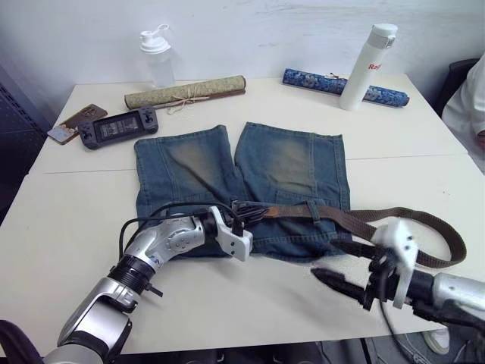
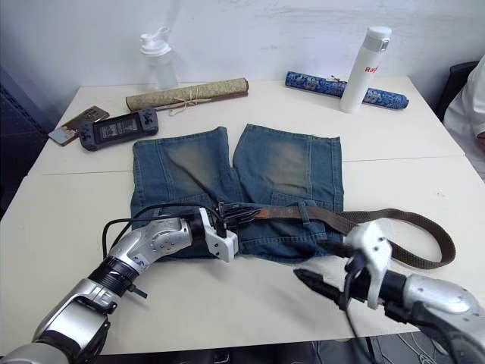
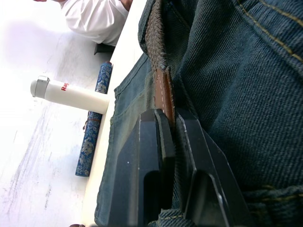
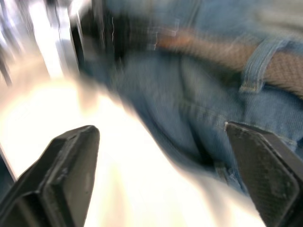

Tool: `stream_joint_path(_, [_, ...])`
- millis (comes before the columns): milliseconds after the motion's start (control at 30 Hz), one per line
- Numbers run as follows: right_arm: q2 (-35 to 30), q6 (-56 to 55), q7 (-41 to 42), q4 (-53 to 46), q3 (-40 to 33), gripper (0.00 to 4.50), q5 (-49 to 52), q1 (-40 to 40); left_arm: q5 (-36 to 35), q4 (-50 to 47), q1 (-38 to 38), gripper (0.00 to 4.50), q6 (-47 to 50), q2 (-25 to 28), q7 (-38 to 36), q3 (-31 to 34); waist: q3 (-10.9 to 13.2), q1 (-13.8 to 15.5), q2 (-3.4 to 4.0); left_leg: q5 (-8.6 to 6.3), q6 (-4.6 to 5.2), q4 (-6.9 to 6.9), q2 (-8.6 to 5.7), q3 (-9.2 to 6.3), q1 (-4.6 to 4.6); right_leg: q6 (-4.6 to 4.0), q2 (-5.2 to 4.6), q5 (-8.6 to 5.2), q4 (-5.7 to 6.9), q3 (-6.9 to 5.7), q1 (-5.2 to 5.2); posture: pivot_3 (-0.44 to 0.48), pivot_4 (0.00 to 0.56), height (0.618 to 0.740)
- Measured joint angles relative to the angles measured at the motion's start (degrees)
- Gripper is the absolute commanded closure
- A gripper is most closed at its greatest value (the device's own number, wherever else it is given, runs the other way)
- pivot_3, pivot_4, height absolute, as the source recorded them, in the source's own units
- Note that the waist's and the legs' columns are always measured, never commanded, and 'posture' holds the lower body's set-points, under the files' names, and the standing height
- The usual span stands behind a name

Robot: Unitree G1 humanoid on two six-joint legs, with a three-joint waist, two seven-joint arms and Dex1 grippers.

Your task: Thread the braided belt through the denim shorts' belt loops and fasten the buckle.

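**Left jaws pinch the belt's leather end at the waistband**

The denim shorts (image 1: pixel 250 182) lie flat on the white desk (image 1: pixel 68 220), waistband toward the robot. The braided belt (image 1: pixel 356 221) runs along the waistband under a belt loop (image 2: pixel 305 211), then curls in a loop on the desk to the right. The left gripper (image 3: pixel 171 127) has its jaws pressed on the belt's brown leather end. The right gripper (image 1: pixel 341 273) hovers over the desk near the waistband, jaws spread wide.

Left fingers (image 3: pixel 156 156) pinched together, right fingers (image 4: pixel 71 170) spread
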Motion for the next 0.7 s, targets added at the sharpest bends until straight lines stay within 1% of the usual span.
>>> stream_joint_path(67, [-0.2,-5.1,0.6,0.4,4.1,0.03,-8.5,-0.7,-0.4,0.0,0.0,4.50,0.0,0.0,-0.3,0.0,0.0,0.0,0.00,0.04,-0.07,0.01,0.00,0.00,0.01,0.00,0.00,0.00,0.01,-0.07,0.00,0.000,0.150,0.717])
stream_joint_path(133, [-0.2,-8.3,0.6,1.5,7.0,0.03,-15.0,-2.0,-0.6,0.1,0.0,4.50,0.1,-0.2,-0.5,0.0,0.0,0.1,-0.02,0.05,-0.09,0.06,0.00,0.00,0.02,0.00,0.07,0.00,0.02,-0.10,0.03,0.000,0.150,0.717])
stream_joint_path(367, [-0.3,-15.7,-0.7,8.0,13.6,0.03,-33.3,-6.0,-0.9,0.0,0.2,4.50,0.5,-0.6,-0.6,0.0,0.0,0.4,-0.03,0.06,-0.09,0.15,0.00,0.00,0.02,0.00,0.13,0.00,0.06,-0.13,0.05,0.000,0.150,0.717])
stream_joint_path(400, [-0.3,-17.0,-0.7,8.9,14.4,0.26,-35.3,-6.7,-0.9,0.0,0.2,4.50,0.6,-0.6,-0.6,0.0,0.0,0.4,-0.03,0.06,-0.09,0.16,0.00,0.00,0.02,0.00,0.16,0.00,0.07,-0.12,0.06,0.000,0.150,0.717])
stream_joint_path(467, [-0.3,-19.1,-0.7,9.7,15.2,0.86,-38.6,-7.6,-1.0,0.0,0.2,4.50,0.7,-0.8,-0.8,0.0,0.0,0.5,-0.06,0.06,-0.09,0.21,0.00,-0.01,0.04,0.00,0.18,0.00,0.09,-0.15,0.10,0.000,0.150,0.717])
stream_joint_path(533, [-0.2,-20.4,-0.7,10.9,15.5,1.75,-40.4,-7.9,-1.1,0.0,0.2,4.50,0.7,-0.9,-0.9,0.0,0.0,0.7,-0.07,0.05,-0.08,0.25,0.00,-0.01,0.04,0.00,0.19,0.00,0.09,-0.16,0.12,0.000,0.150,0.717])
stream_joint_path(633, [0.3,-21.4,-0.9,12.9,16.0,3.20,-43.6,-9.2,-1.1,0.0,0.2,4.50,0.7,-1.1,-1.2,0.0,0.0,0.8,-0.08,0.04,-0.06,0.31,-0.01,-0.01,0.04,0.00,0.19,0.00,0.12,-0.16,0.14,0.000,0.150,0.717])
stream_joint_path(667, [0.7,-21.5,-1.0,13.4,16.2,3.57,-44.5,-9.4,-1.2,0.0,0.2,4.50,0.7,-1.2,-1.2,0.0,0.0,0.9,-0.08,0.04,-0.06,0.31,0.00,-0.02,0.04,0.00,0.18,0.00,0.12,-0.17,0.14,0.000,0.150,0.717])
stream_joint_path(700, [1.6,-21.4,-1.2,13.9,16.4,4.22,-45.3,-9.6,-1.2,0.0,0.2,4.50,0.7,-1.2,-1.2,0.0,0.0,0.9,-0.08,0.04,-0.06,0.33,0.00,-0.02,0.04,0.00,0.18,0.00,0.13,-0.16,0.14,0.000,0.150,0.717])
